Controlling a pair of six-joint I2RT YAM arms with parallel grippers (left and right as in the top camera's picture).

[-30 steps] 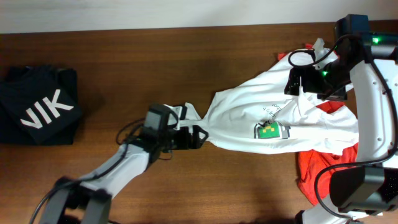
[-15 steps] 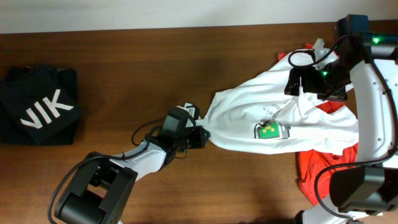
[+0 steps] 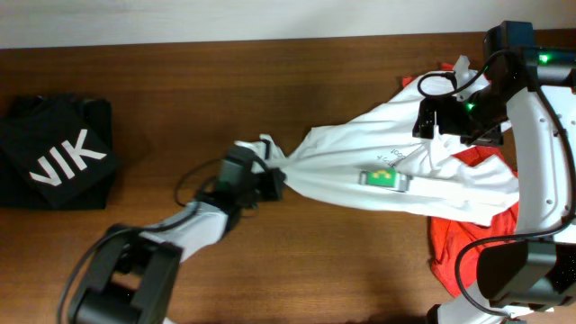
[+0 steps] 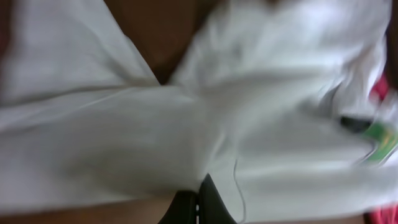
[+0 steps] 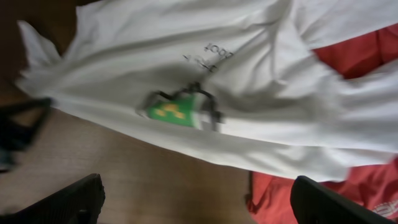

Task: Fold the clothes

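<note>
The T-shirt [image 3: 342, 166] spreads over the surface [image 3: 180, 90] from the left hand [image 3: 270, 183] to beneath the right hand [image 3: 432, 117], overlapping another shirt [image 3: 459, 247] there. A lettered garment [image 3: 58, 155] lies well apart, to the left of the left hand, away from the T-shirt.

White links [image 3: 544, 153], black joints [image 3: 508, 38], looped cables [image 3: 189, 184], green light [image 3: 543, 59], black right pincer [image 5: 196, 186]

Brown wooden table [image 3: 180, 108] — perhaps pale wall [image 3: 225, 18] behind.

T-shirt [image 3: 342, 166]: white. Chest print [image 3: 385, 179]: green, yellow specks, seemingly dark-edged (blurred). Text lines [image 3: 393, 156]: dark. Shirt [image 3: 459, 247] at 4 o'clock: red-orange. Garment [image 3: 58, 153] at 9 o'clock: black, large white letters. Table [image 3: 270, 81]: brown wood grain.
</note>
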